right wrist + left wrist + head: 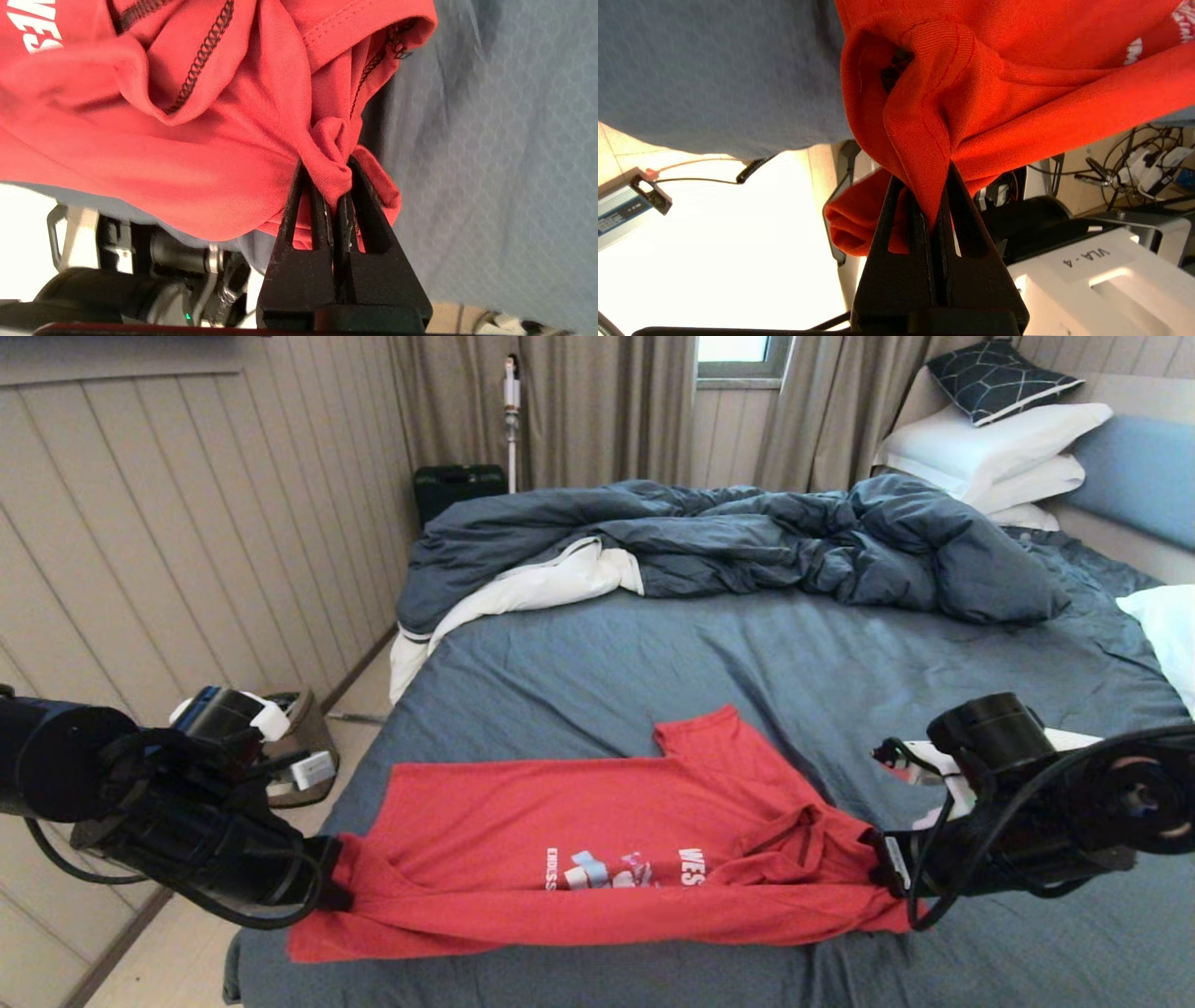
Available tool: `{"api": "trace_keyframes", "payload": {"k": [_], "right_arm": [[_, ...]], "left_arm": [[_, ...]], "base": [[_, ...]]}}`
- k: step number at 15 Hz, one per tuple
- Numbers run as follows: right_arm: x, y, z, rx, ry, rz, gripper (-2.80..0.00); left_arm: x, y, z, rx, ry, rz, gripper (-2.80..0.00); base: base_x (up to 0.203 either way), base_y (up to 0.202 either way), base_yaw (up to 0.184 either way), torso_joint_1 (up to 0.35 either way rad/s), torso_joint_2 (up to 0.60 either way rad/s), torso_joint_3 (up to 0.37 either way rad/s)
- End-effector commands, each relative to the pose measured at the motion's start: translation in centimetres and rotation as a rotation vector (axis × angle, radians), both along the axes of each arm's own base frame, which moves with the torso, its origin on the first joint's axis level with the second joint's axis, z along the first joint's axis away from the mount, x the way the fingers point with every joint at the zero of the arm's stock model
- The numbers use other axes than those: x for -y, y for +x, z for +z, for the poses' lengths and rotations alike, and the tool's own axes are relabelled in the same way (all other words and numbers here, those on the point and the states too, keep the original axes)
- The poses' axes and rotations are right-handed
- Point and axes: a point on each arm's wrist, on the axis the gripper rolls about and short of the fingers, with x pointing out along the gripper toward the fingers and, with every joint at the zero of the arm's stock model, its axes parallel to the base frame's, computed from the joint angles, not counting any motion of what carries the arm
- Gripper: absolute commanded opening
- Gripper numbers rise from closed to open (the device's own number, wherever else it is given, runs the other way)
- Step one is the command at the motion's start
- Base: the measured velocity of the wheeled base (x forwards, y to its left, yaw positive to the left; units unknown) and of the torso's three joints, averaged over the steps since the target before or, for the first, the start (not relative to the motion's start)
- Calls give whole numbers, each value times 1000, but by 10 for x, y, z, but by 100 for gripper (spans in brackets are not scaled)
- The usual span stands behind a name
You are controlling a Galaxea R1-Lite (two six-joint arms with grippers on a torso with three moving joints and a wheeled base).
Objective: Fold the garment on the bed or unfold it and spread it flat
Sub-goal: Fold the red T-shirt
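Two robot arms are holding a red T-shirt, the garment, stretched along the lower middle of the head view, near the front edge of the bed. At lower left, the left gripper is pinching one end, its jaws clamped tight on a bunched fold of hem, as the left wrist view is showing. At lower right, the right gripper is gripping the opposite end by the collar and shoulder, jaws likewise closed on a knot of cloth. Holding both ends apart is keeping the near edge taut and slightly raised, apparently so it can be carried over the printed chest as a lengthwise fold. One sleeve is lying flat on the slate-blue sheet, while the rumpled duvet is sitting well apart in the upper frame.
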Motion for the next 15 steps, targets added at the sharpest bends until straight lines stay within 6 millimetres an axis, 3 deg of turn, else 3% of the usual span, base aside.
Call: {"api": "trace_keyframes", "payload": {"k": [1,6,8,15], "right_arm": [[1,-6,5,-8,-4,6,-280],[1,-13,16,-24,-23,36,-280],[1,-9,9,-56,-26,34,-280],[-4,31,-21,-85,-23,23,-280]], "left_arm": [[-1,-5,3,9,-2,-4,-280],[-1,-9,6,3,3,-15,-280],[-1,-4,0,-21,4,-15,-280],[4,30,-29,-23,0,-2,-280]], "base": [[0,0,0,0,0,0],[0,0,0,0,0,0],[0,0,0,0,0,0],[0,0,0,0,0,0]]}}
